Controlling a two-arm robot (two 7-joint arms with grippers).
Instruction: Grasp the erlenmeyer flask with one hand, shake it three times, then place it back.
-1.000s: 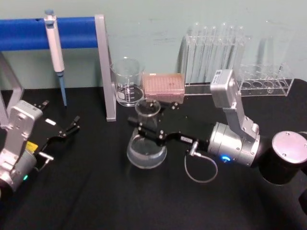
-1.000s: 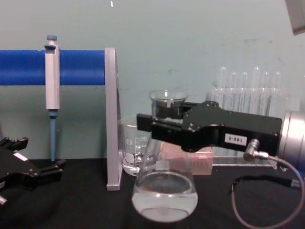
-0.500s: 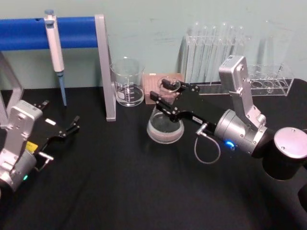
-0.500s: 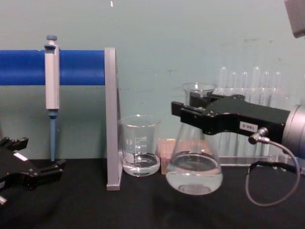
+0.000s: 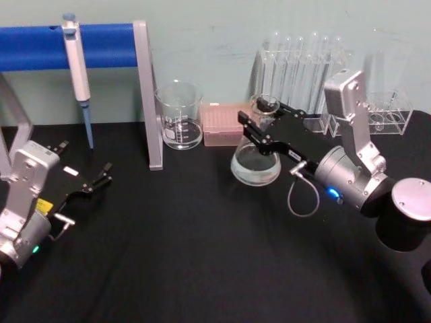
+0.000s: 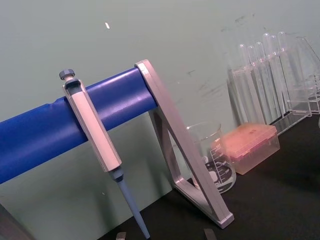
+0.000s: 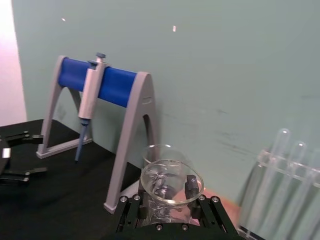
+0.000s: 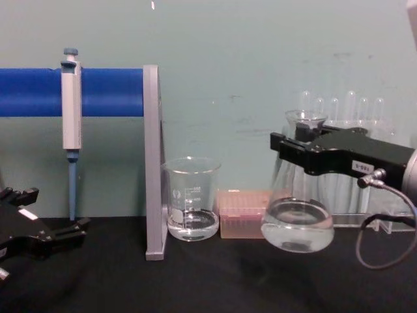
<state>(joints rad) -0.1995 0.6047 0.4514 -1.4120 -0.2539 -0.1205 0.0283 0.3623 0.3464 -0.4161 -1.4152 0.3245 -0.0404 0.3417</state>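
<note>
The erlenmeyer flask (image 5: 256,163) is clear glass with a little liquid in its wide base. It hangs just above the black table, in front of the test tubes. My right gripper (image 5: 263,121), the hand with the silver wrist and grey cable, is shut on its neck. From the chest the flask (image 8: 298,225) hangs below the gripper (image 8: 298,154). The right wrist view looks down on the flask's flared rim (image 7: 171,181) between the fingers (image 7: 192,185). My left gripper (image 5: 95,182) rests open at the left, low over the table, its fingers spread (image 8: 73,227).
A glass beaker (image 5: 179,116) and a pink tip box (image 5: 223,125) stand behind, left of the flask. Test tube racks (image 5: 302,74) line the back right. A pipette (image 5: 77,67) hangs on the blue-barred stand (image 5: 145,94) at the left.
My right gripper has carried the flask to the right and farther back, from the front centre of the table to in front of the test tubes. The left arm has stayed still.
</note>
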